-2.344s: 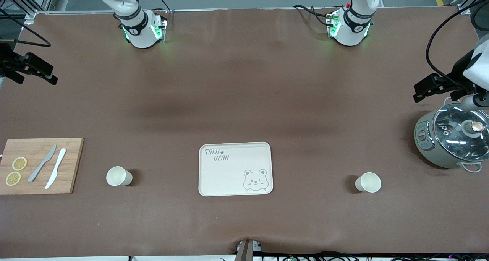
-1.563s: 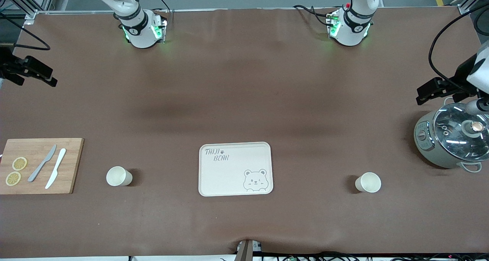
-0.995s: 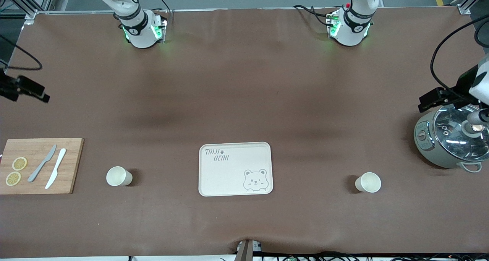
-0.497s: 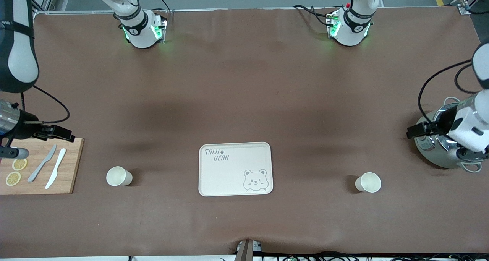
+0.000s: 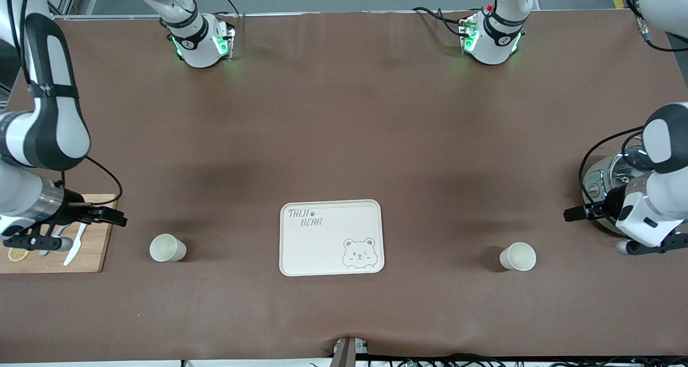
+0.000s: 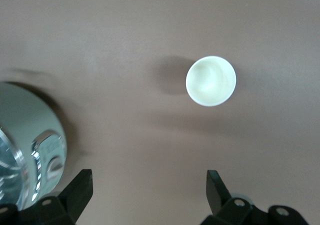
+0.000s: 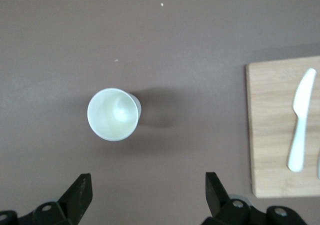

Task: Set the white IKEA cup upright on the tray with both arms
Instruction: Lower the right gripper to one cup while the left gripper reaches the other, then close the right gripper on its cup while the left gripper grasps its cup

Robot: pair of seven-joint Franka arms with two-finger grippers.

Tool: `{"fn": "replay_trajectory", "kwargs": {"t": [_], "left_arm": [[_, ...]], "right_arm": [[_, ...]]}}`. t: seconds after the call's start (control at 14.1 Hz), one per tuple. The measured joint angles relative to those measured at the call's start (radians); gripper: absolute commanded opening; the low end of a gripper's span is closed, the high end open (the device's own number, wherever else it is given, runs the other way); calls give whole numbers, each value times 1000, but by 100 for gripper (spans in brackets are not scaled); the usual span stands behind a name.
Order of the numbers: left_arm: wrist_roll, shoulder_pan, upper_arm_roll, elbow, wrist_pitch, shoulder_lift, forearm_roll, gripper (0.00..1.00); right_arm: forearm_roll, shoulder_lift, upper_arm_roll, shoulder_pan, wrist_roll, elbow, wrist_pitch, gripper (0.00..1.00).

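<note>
The cream tray [image 5: 331,238] with bear drawing lies empty at the table's middle. Two white cups stand upright on the table, level with the tray. One cup [image 5: 167,247] is toward the right arm's end, the other cup [image 5: 518,256] toward the left arm's end. My right gripper [image 5: 114,218] is open and empty over the cutting board's edge, short of its cup [image 7: 113,114]. My left gripper [image 5: 571,216] is open and empty over the table beside the cooker, short of its cup [image 6: 211,81]. In each wrist view the gripper shows open: left [image 6: 148,185], right [image 7: 148,187].
A wooden cutting board [image 5: 92,249] with a white knife [image 7: 301,127] and lemon slices [image 5: 18,254] lies at the right arm's end. A grey cooker [image 5: 595,183] with glass lid stands at the left arm's end, also in the left wrist view [image 6: 25,140].
Both arms have swung in from the table's ends and come down. Each gripper now hangs near its own cup. The cups and the tray have not moved.
</note>
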Motion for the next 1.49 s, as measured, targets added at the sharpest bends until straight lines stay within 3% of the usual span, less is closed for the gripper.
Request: {"fn": "replay_trajectory", "kwargs": {"t": [0.5,0.85,1.21,1.28,1.49], "left_arm": [[0,-10,-1,-1,189,154,0,100],[0,-12,-2,-1,315,236,0,100],[0,-28,-3,-1,383,295,0,100],[0,-29,-3,-1,387,299,0,92],[-31,-28,-3,4,388,300,0,53]], "right_arm": [[0,116,1,5,-1,4,134,100],[0,154,1,6,-2,32,144,100],[0,217,4,18,-4,56,216,100],[0,228,4,24,-4,57,224,100],[0,258,4,42,-4,58,273,100]]}}
